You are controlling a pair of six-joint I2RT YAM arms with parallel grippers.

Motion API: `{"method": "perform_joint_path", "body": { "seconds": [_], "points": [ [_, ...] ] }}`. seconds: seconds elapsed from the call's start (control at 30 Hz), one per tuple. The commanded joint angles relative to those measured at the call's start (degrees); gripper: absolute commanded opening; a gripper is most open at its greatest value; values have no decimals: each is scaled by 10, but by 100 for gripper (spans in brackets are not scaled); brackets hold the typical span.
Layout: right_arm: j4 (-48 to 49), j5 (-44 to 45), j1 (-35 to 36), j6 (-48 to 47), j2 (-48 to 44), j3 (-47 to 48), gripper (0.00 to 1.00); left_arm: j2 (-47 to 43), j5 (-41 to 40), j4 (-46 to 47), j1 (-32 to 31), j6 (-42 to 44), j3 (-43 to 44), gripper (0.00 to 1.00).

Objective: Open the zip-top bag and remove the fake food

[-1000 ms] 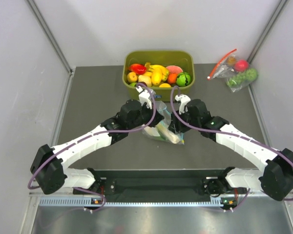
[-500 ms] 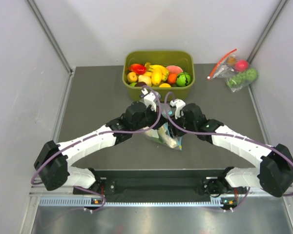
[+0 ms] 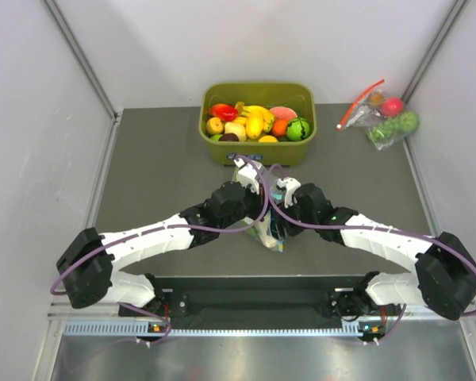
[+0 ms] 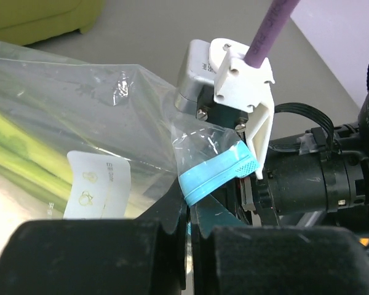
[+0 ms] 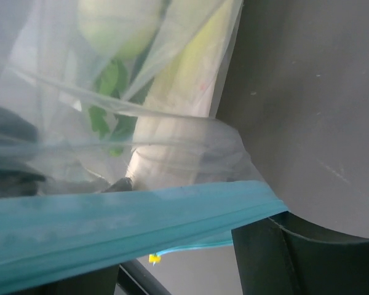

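Your left gripper (image 4: 188, 228) has its jaws all but closed, pinching the bag's mouth at the lower centre of its wrist frame. The right gripper (image 3: 278, 225) looks open at the opposite lip, though plastic hides most of its pads. Between them, at the centre of the overhead frame just below the green bin (image 3: 258, 152), hangs the zip-top bag (image 3: 268, 235). Its film is thin and crinkly — judged light, limp and slippery. Take hold on the zip strip (image 4: 216, 174), the only stiff part, and part the lips there. Inside, the fake food (image 5: 172, 144) lies beyond the strip, in the upper half of the right wrist frame. The label patch (image 4: 98, 184) faces the left camera.
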Motion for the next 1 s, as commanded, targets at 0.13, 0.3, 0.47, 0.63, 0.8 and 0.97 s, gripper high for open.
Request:
{"method": "perform_joint_path", "body": {
  "seconds": [0.13, 0.3, 0.47, 0.63, 0.8, 0.97],
  "points": [
    [120, -55, 26, 59, 31, -32, 64, 19, -61, 143, -43, 14, 3, 0],
    [178, -72, 32, 96, 38, -52, 59, 35, -69, 182, -56, 18, -5, 0],
    [224, -75, 32, 119, 42, -70, 26, 43, -65, 188, -66, 26, -2, 0],
    [215, -59, 33, 114, 40, -70, 22, 6, -90, 119, -66, 62, 2, 34],
    [202, -42, 33, 112, 36, -68, 22, -85, -175, 62, -64, 93, -34, 60],
    [202, -38, 33, 113, 35, -65, 23, -163, -239, 19, -64, 80, -95, 70]
  ]
}}
